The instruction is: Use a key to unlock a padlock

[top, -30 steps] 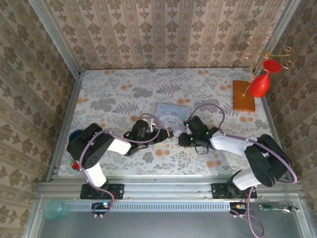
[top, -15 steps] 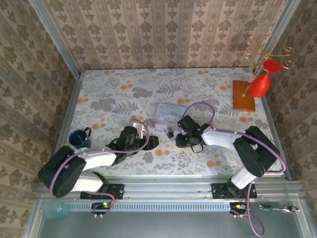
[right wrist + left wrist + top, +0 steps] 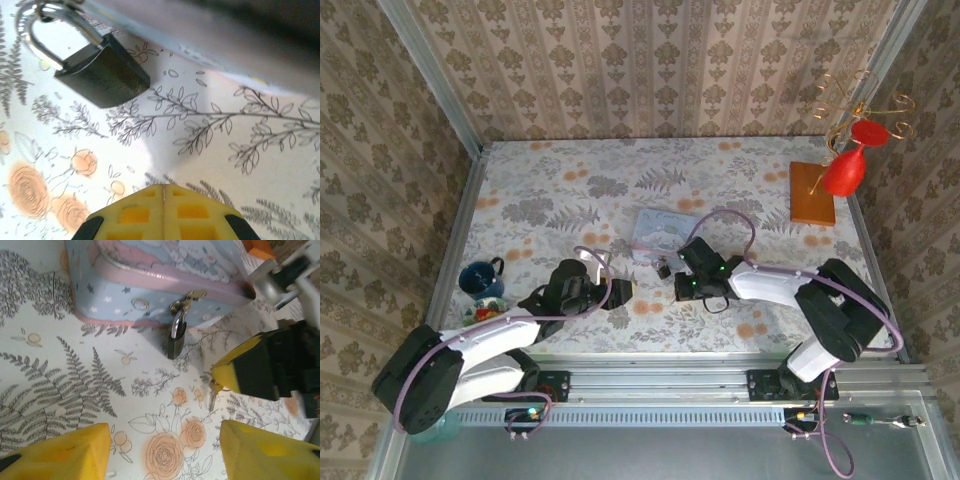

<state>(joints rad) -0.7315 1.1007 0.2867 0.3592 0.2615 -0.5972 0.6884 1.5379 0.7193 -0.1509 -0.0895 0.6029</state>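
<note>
While left arm (image 3: 510, 325) stretches low with left jaws released, right jaws clenched near padlock (image 3: 102, 75).

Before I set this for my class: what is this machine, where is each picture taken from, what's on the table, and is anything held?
Two robot arms are bolted at the near edge of a table, each ending in a two-finger gripper. One picture looks down from above; the other two come from wrist cameras. On it sit a pastel tin with a dark padlock hung on its clasp, a blue cup and a stand with a red glass. The left gripper is open and empty. The right gripper is shut near the padlock; a silvery piece, perhaps the key, pokes from it.
</note>
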